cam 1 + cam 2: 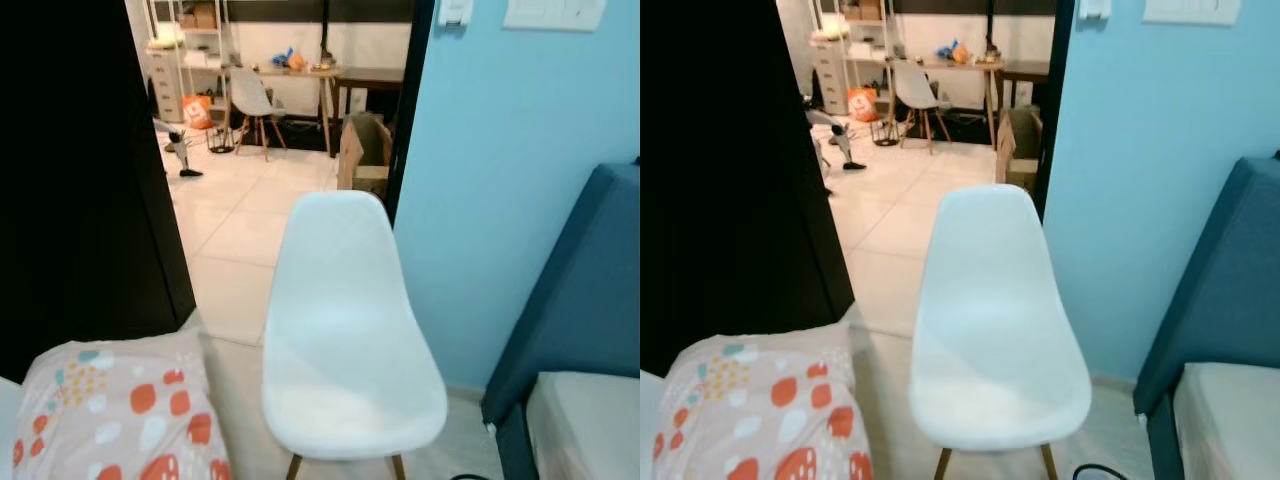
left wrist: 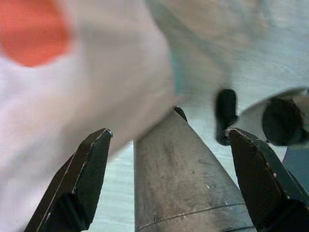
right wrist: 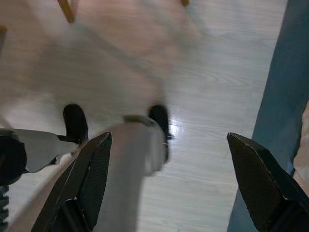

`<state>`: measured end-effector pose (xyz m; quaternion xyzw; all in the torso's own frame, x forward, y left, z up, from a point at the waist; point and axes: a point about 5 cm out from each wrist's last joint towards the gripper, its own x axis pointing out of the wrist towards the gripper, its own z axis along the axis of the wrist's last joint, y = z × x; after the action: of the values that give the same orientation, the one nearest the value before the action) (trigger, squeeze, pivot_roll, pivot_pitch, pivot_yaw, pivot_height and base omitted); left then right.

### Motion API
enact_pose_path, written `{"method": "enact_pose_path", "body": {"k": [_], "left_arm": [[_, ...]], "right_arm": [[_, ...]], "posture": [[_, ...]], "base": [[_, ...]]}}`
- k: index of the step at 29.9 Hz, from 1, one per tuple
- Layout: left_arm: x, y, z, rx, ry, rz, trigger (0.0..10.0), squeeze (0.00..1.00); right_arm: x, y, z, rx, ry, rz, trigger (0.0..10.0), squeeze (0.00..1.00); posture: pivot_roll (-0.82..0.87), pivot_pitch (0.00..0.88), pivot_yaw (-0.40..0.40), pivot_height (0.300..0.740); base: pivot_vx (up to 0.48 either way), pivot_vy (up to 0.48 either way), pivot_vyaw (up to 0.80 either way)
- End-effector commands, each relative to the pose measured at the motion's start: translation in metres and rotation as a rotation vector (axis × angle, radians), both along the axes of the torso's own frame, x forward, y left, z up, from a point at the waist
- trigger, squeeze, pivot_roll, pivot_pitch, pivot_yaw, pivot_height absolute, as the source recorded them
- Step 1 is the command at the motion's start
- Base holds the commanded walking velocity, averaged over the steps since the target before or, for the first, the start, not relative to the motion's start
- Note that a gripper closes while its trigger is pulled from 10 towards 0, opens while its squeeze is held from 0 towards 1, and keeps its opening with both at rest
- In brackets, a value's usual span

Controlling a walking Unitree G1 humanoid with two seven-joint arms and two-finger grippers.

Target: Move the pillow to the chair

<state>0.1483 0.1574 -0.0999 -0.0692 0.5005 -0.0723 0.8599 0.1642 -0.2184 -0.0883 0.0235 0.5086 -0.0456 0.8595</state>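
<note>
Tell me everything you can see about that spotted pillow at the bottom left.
The pillow is soft-looking pale fabric, printed with orange-red, yellowish, teal and white spots. It sits low at the robot's left, puffed and slightly creased, beside the white chair and not on its seat. Its lower part runs out of frame. In the left wrist view it looms, blurred, just beyond the left gripper, whose fingers stand apart. What supports it cannot be seen.

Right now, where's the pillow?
The pillow sits low on the robot's left in the head views, just left of the white chair and not on it, in front of the dark door panel.
</note>
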Motion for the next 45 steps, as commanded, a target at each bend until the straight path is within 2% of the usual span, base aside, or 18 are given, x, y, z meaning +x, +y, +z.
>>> {"method": "enact_pose_path", "body": {"k": [1,6,28,38,45], "left_arm": [[-0.005,-0.002,-0.002,-0.005,0.020,-0.002,10.0,0.00],[-0.006,-0.001,-0.003,0.009,0.032,0.023,10.0,0.00],[-0.007,0.000,-0.003,0.019,0.037,0.027,10.0,0.00],[-0.006,0.000,-0.003,0.024,0.036,0.018,10.0,0.00],[-0.005,0.001,-0.002,0.032,0.033,0.006,10.0,0.00]], "right_arm": [[-0.001,-0.004,0.001,-0.013,0.003,-0.002,10.0,0.00],[-0.002,-0.005,0.000,-0.026,0.011,0.014,10.0,0.00],[0.001,-0.011,0.003,-0.060,0.026,0.029,10.0,0.00],[0.007,-0.015,0.006,-0.078,0.009,0.015,10.0,0.00],[0.021,-0.026,0.016,-0.123,-0.050,-0.055,10.0,0.00]], "posture": [[-0.08,0.049,0.004,0.740],[-0.08,0.050,0.003,0.740],[-0.09,0.041,-0.002,0.740],[-0.10,0.033,0.003,0.740],[-0.09,0.025,0.000,0.740]], "base": [[0.000,-0.416,0.00],[0.000,0.000,0.00],[0.000,0.000,-0.77],[0.000,0.000,-0.77],[0.000,0.000,-0.77]]}}
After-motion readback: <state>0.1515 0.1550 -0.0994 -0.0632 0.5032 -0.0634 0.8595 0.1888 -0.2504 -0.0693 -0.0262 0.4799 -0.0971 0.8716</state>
